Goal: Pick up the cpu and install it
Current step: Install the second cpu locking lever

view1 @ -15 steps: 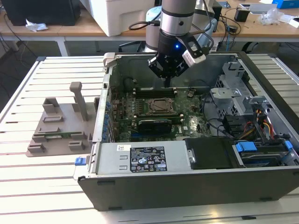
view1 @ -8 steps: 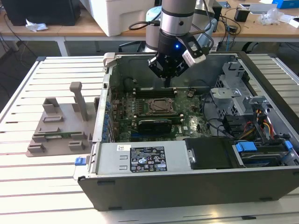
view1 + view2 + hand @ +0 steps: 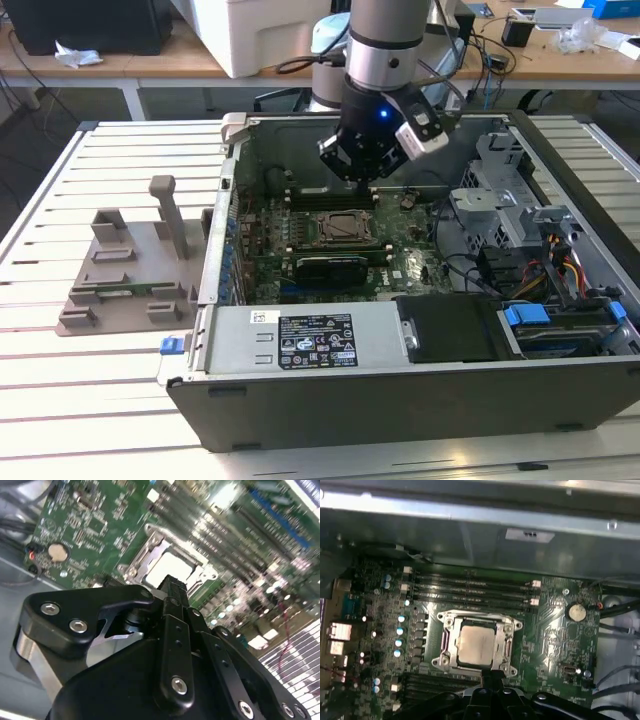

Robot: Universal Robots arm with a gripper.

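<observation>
Exterior view first: we see the arm hanging over the open case (image 3: 420, 330) on the slatted counter (image 3: 60, 400), with the tool (image 3: 362, 170) poised above the board (image 3: 400, 262), toward twelve o'clock of the socket (image 3: 334, 228). In the first wrist view the cpu (image 3: 475, 643) sits square inside the socket frame (image 3: 445, 625), its pale metal top flush and level, edges parallel to the frame. The tool's black linkage lies just at six o'clock of it, apart from the chip. In the second wrist view the same chip (image 3: 170, 567) shows bright beyond the tool body (image 3: 170, 650). The tool is fully shut; we see nothing held in it.

We judge the placing done and the tool clear of the chip. To do this stage well, we would keep the tool vertical and off the frame, avoid brushing the memory slots (image 3: 470, 587) at twelve o'clock of the socket, and check that no corner of the chip rides up on the frame, as a tilted seat could bend contacts
</observation>
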